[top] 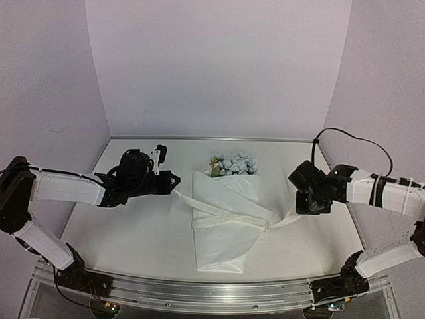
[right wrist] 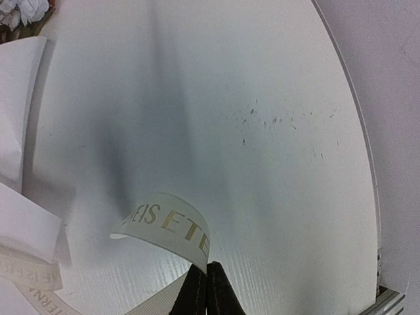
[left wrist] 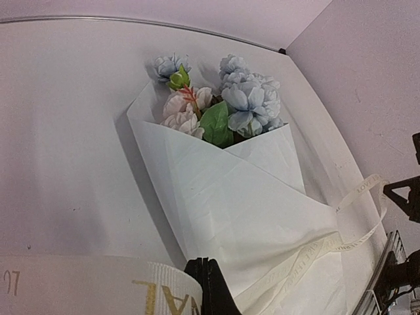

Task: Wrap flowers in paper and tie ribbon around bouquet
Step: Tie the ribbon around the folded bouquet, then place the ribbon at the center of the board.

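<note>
The bouquet point(top: 222, 229) lies mid-table, a white paper point(left wrist: 230, 197) cone with pale blue, white and pink flowers point(top: 234, 164) showing out of its far end. The cream ribbon point(top: 219, 211) runs across the cone's waist and crosses itself at its right edge. My left gripper point(top: 174, 181) is left of the cone, shut on one ribbon end point(left wrist: 98, 285); its fingertips point(left wrist: 209, 262) are pressed together. My right gripper point(top: 304, 209) is right of the cone, shut on the other ribbon end point(right wrist: 170, 226), which curls up from its closed tips point(right wrist: 207, 266).
A white table point(top: 133, 232) sits inside pale walls, with a metal rail point(top: 199, 289) along the near edge. A black cable point(top: 352, 138) loops above the right arm. In the right wrist view the paper edge point(right wrist: 16, 98) is at the left.
</note>
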Action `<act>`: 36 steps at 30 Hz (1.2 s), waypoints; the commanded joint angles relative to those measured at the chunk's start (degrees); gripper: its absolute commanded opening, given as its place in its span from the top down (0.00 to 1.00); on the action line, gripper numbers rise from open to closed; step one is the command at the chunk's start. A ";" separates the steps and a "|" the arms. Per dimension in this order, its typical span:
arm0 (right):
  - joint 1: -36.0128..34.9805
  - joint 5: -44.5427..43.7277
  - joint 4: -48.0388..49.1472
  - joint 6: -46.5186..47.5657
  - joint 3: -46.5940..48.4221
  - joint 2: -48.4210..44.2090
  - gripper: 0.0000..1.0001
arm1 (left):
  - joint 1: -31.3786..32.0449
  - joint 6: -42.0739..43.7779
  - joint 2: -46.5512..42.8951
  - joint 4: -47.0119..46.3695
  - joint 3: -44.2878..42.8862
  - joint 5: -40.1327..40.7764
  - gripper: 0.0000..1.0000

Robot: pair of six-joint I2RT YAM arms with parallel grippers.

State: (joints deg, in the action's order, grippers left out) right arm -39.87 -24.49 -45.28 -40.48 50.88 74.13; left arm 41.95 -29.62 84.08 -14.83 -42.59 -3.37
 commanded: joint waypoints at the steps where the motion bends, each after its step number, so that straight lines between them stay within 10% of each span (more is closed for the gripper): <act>1: 3.35 2.19 -0.34 3.98 6.69 5.66 1.00 | -0.28 -0.79 -1.97 -0.87 0.60 0.42 1.00; 21: 16.34 11.58 -0.53 6.49 22.42 27.66 1.00 | -5.87 -10.57 -3.39 15.90 3.36 13.42 1.00; 36: 37.41 14.24 -0.97 4.54 5.62 14.57 1.00 | -58.12 -16.28 -8.01 24.57 10.01 -1.93 1.00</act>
State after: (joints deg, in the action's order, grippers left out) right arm -7.59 -7.69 -44.80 -34.83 59.24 93.28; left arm -9.16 -47.80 74.94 6.91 -29.26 -4.22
